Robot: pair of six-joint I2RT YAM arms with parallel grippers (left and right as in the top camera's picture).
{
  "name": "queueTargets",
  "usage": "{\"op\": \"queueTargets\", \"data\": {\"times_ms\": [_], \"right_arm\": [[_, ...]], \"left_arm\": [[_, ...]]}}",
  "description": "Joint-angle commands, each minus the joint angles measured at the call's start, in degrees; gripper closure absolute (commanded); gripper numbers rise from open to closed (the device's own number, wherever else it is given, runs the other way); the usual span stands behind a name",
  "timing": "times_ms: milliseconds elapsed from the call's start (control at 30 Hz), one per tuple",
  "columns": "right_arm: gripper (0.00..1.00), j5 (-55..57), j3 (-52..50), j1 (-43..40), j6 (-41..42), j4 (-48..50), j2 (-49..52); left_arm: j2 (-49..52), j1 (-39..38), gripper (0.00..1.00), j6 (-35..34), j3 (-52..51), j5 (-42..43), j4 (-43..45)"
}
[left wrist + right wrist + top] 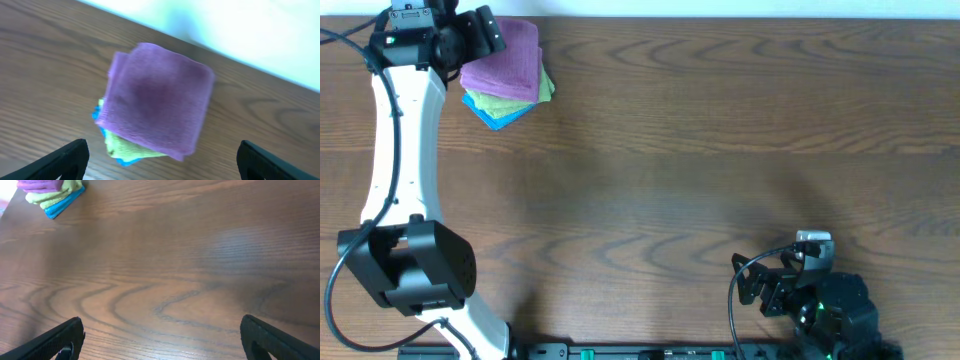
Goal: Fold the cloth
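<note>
— Under both arms: a brown wood-grain tabletop [720, 150], filling the overhead view edge to edge. What stands on it?
— The white-linked left arm [395, 150] runs from the near left up to the far left corner. The black right arm [820, 305] sits folded at the near edge, right of centre.
— And the cloth?
— Far left corner. A stack [505, 75] of three folded cloths lies flat on the wood, just beside the left arm's wrist. On top is a purple terry cloth [157, 100], folded to a rough square and skewed on the pile. A yellow-green cloth [125, 145] pokes out beneath it. A blue cloth [119, 161] is at the bottom, only an edge and corner showing.
— State of the left gripper [162, 155]?
— It hangs over the stack, camera looking down on it. Its fingers [70, 157] are spread wide to either side and clear of the purple cloth.
— State of the right gripper [162, 332]?
— It is well apart from the stack, which shows small at the top left of the right wrist view. Its fingers [60, 340] are spread wide over the wood, holding nothing.
</note>
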Motion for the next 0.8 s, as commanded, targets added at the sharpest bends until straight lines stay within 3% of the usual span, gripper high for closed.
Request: {"op": "queueTargets", "data": {"times_ms": [0,133,300,433,533,767], "right_arm": [[0.01,0.35,-0.17,-0.24,0.61,-0.02,-0.42],[0.01,0.35,-0.17,-0.24,0.61,-0.02,-0.42],[0.01,0.35,-0.17,-0.24,0.61,-0.02,-0.42],[0.01,0.35,-0.17,-0.24,0.61,-0.02,-0.42],[0.01,0.35,-0.17,-0.24,0.61,-0.02,-0.42],[0.01,0.35,-0.17,-0.24,0.61,-0.02,-0.42]], "left_arm": [[-0.57,0.33,0.05,-3.45,-0.07,6.14,-0.22],[-0.57,0.33,0.05,-5.46,-0.07,12.96,0.09],[-0.57,0.33,0.05,-5.42,-0.07,27.56,2.97],[-0.98,0.81,0.05,-5.27,-0.07,28.63,4.74],[-2.49,0.81,0.04,-0.22,-0.07,30.1,4.02],[-9.97,0.81,0.05,5.2,-0.07,23.19,-5.9]]}}
